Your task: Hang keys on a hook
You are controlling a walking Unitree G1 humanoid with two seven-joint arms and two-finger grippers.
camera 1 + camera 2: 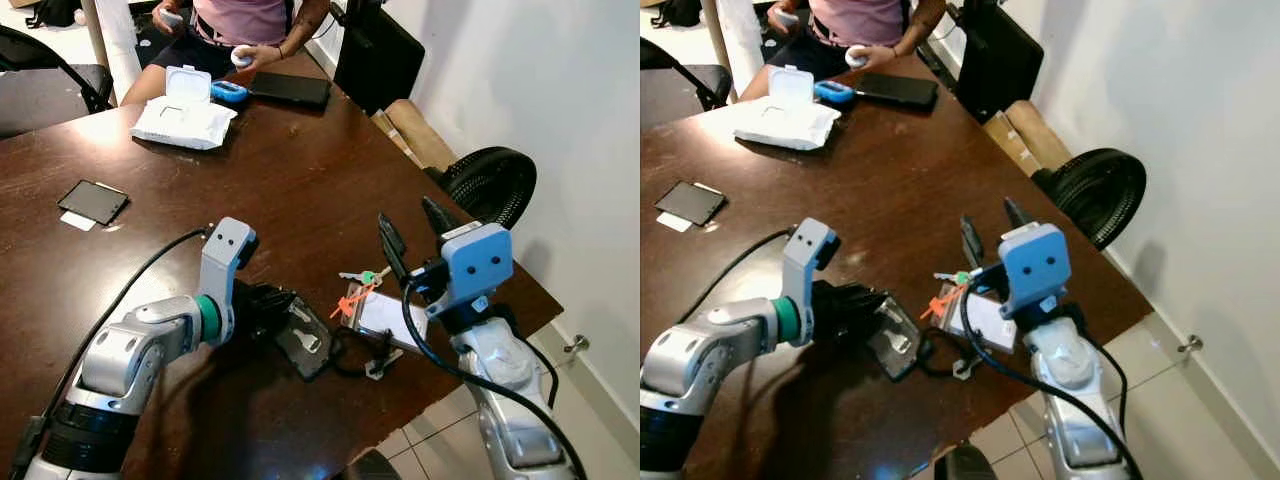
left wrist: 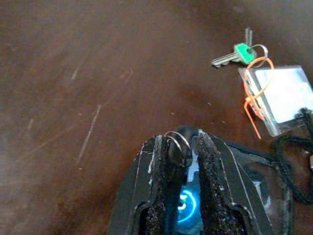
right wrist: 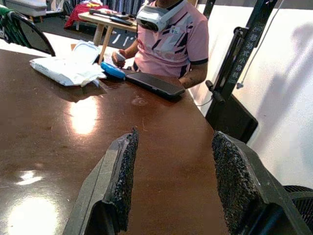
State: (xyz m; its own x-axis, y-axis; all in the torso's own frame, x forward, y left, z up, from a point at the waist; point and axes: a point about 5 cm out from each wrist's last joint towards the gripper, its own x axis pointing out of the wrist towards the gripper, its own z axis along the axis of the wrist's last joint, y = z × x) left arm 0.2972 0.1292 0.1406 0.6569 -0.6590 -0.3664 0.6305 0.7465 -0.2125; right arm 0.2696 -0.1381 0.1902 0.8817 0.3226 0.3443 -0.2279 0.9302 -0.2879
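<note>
**Left hand pinched on a ring, keys lying loose on the bench**

The left hand (image 2: 178, 147) is low over the dark wooden bench (image 1: 300, 180), its two black fingers (image 2: 151, 166) drawn narrow around a thin wire ring (image 2: 178, 142). A black flat holder (image 1: 303, 340) lies under and just ahead of the fingertips.

The keys (image 1: 362, 277), one with a green head, lie flat on the bench near its front right corner, just beyond the left hand. They are tied by an orange cord (image 2: 254, 98) to a clear plastic tag (image 2: 281, 98), which touches a black cord (image 1: 350, 360).

The right hand (image 1: 410, 232) is raised above the bench right of the keys, fingers spread wide and holding nothing.

At the far end, a person (image 3: 171, 34) sits by a pack of wipes (image 1: 185, 110) and a dark phone (image 1: 290, 88).
</note>
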